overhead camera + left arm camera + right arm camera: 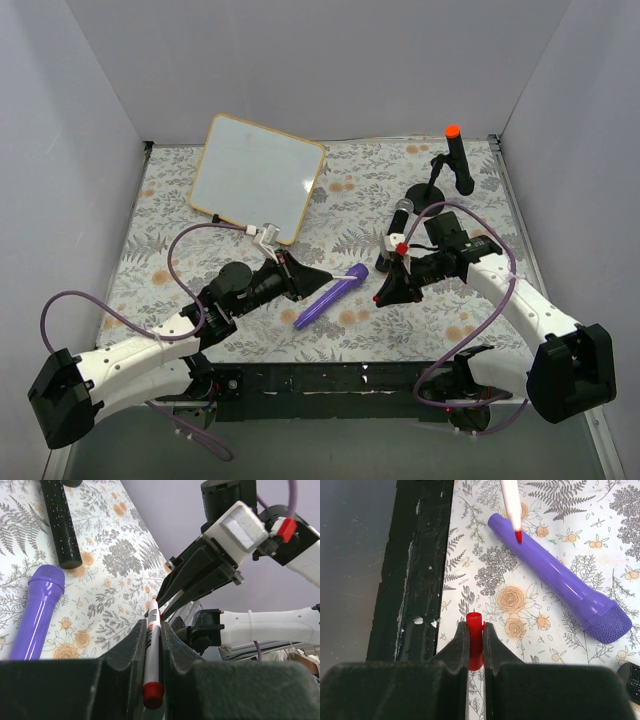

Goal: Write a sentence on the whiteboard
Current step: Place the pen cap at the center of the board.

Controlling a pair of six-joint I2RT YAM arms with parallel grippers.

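Both grip: left claw point(156, 625) the marker point(151, 655), right claw point(475, 629) its red cap point(475, 619), baring the tip point(518, 536) to write.

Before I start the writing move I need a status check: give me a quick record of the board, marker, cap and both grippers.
whiteboard: far left of the table, no writing visible
marker: uncapped, red tip exposed, held in left gripper
cap: red, pinched in right gripper
purple microphone: lying on the mat near both grippers
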